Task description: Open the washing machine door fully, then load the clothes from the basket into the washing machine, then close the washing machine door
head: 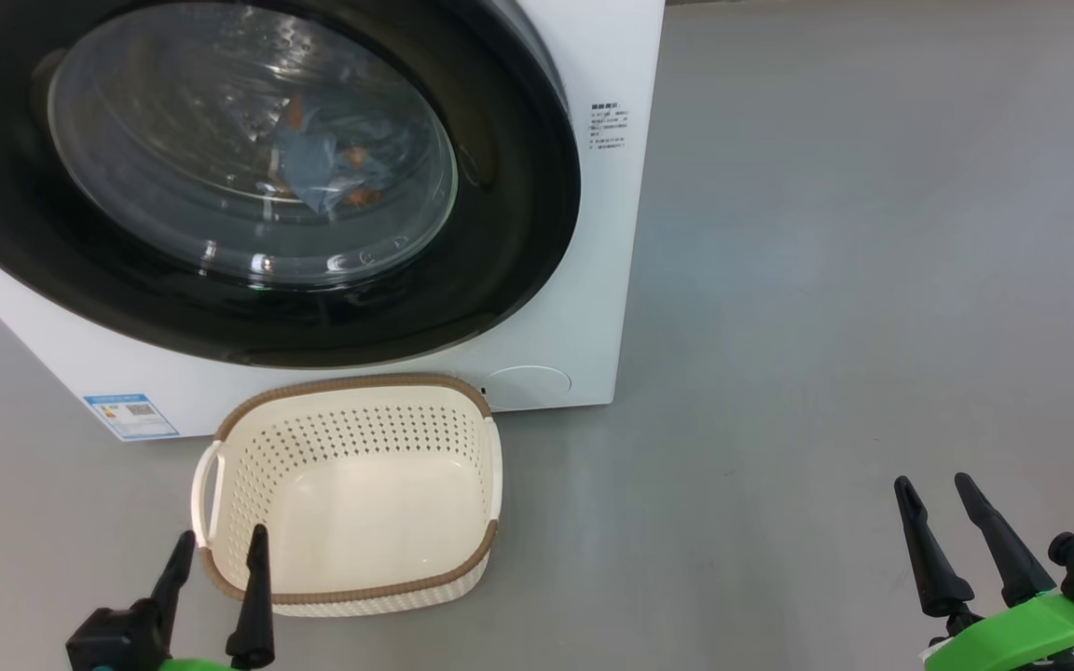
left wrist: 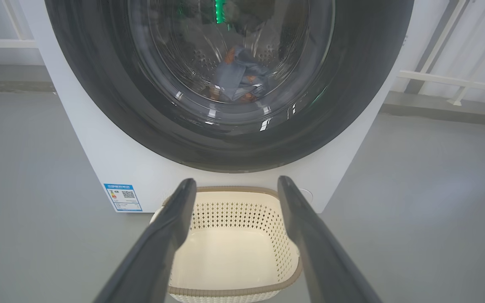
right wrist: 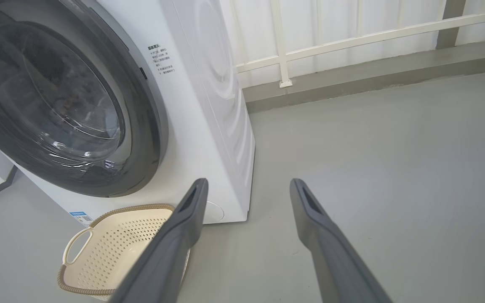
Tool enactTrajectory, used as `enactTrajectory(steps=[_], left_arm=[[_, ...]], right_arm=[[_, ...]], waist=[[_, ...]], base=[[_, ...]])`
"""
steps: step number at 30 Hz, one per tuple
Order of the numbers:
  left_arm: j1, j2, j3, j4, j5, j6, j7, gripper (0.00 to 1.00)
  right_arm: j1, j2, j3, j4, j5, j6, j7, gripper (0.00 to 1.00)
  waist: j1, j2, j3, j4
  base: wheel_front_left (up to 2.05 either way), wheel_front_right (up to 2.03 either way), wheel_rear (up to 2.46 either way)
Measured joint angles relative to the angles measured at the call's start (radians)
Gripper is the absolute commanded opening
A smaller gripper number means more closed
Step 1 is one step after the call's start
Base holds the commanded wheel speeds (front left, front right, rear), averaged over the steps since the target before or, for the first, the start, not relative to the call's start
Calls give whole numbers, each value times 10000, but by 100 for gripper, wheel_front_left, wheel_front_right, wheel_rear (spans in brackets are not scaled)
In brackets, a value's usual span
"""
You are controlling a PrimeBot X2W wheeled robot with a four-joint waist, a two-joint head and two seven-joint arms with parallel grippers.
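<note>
Left fingers (head: 257, 587) apart, basket (head: 351, 438) empty; clothes (head: 323, 168) in washing machine (head: 593, 280).

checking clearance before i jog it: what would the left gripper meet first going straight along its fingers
Probably the front of the washing machine: the open left gripper points level, above the empty basket.
</note>
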Motion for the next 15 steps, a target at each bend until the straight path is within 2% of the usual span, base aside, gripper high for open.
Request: enactTrajectory(steps=[8,9,15], left_arm=[[56,-2,27,-102,2,0,0,100],[80,-10,19,-65,-2,2,2,0],[438,-232,-56,617,-17,2,15,0]], right_arm=[[1,4,35,2,-12,0,0,100],[4,27,42,52,-6,0,0,0],[180,499,109,750,2,0,13,0]], waist=[[1,0,-99,11],[0,0,-105,9],[1,0,-107,8]], base=[[0,0,0],[0,0,0],[0,0,0]])
